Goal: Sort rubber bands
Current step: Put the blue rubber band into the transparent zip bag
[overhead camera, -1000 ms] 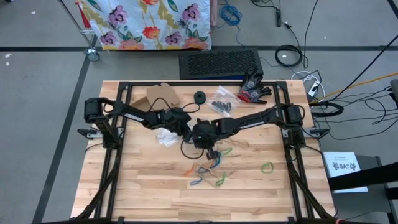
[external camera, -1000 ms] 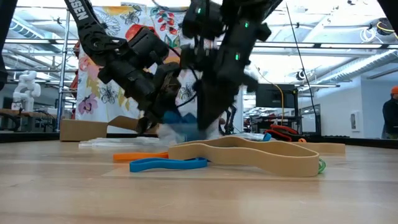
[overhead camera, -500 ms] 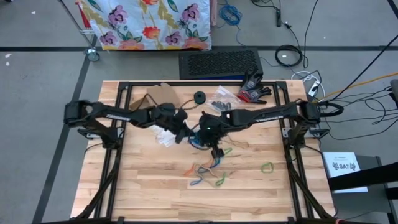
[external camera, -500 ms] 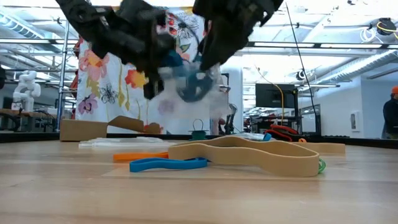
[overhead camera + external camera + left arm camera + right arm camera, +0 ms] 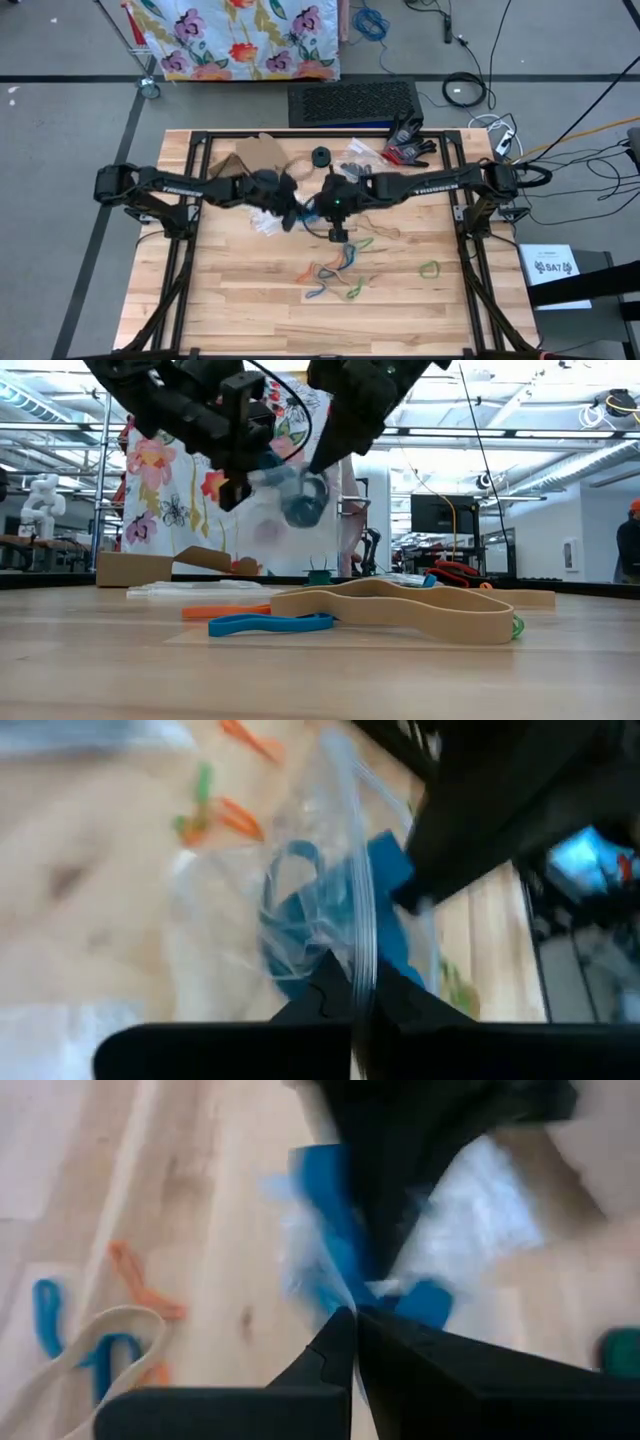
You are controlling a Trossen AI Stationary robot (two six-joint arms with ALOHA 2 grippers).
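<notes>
Both grippers meet mid-table, lifted clear of the wood: left gripper (image 5: 292, 213) and right gripper (image 5: 318, 207) each pinched shut on a clear bag (image 5: 285, 495) holding blue rubber bands (image 5: 300, 905). Loose rubber bands (image 5: 338, 270) lie nearer the front edge; bare table (image 5: 230, 300) on either side of them.

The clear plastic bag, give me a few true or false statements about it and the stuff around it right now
1. Both grippers pinch the clear plastic bag above the table. True: left gripper and right gripper are shut on it.
2. The bag holds orange bands. False: blue rubber bands show inside.
3. A tan band lies on the table. True.
4. The green band is in the bag. False: it lies alone on the wood.
</notes>
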